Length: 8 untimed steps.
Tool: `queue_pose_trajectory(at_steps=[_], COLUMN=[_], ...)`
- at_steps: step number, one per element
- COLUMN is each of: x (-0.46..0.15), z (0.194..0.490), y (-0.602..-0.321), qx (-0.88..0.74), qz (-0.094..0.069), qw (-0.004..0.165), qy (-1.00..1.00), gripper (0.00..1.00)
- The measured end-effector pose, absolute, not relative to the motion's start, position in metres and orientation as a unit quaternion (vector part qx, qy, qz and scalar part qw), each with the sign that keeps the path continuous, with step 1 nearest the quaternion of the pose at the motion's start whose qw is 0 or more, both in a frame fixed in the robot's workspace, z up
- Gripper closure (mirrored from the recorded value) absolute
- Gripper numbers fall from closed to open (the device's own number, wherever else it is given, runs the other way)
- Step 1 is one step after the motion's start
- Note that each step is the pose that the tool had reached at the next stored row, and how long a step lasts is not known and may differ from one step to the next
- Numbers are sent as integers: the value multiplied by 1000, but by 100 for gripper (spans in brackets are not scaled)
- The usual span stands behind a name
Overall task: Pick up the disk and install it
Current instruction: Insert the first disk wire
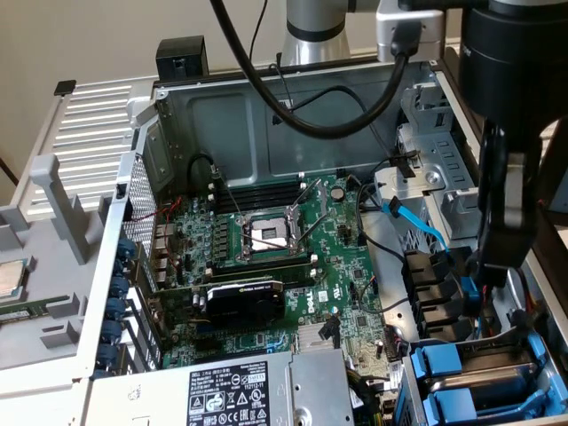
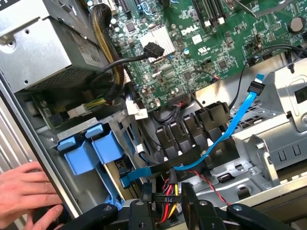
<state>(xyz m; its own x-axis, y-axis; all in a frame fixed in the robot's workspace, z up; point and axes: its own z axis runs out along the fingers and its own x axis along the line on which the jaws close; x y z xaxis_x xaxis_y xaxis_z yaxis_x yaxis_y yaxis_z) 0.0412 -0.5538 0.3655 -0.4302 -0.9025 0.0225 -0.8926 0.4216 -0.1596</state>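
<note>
Open computer case, disk [image 2: 108, 147] in bay near fingers [image 2: 191, 206]

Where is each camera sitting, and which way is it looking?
Exterior view: sits above the open computer case, apart from the arm, looking down at the green motherboard; the arm and its black gripper show.
Wrist view: rides on the wrist, looking down at the blue drive carriers; the gripper shows, and a person's hand holds the case edge.
Both share: the green motherboard, the blue drive carriers and the light blue cable.
</note>
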Motion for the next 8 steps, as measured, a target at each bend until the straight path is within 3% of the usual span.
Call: queue_pose_trajectory(at_steps=[8], x=[41], z=[365], y=[-554], qx=[-529], qz=[-74], qw=[33], qy=[845], gripper=[65])
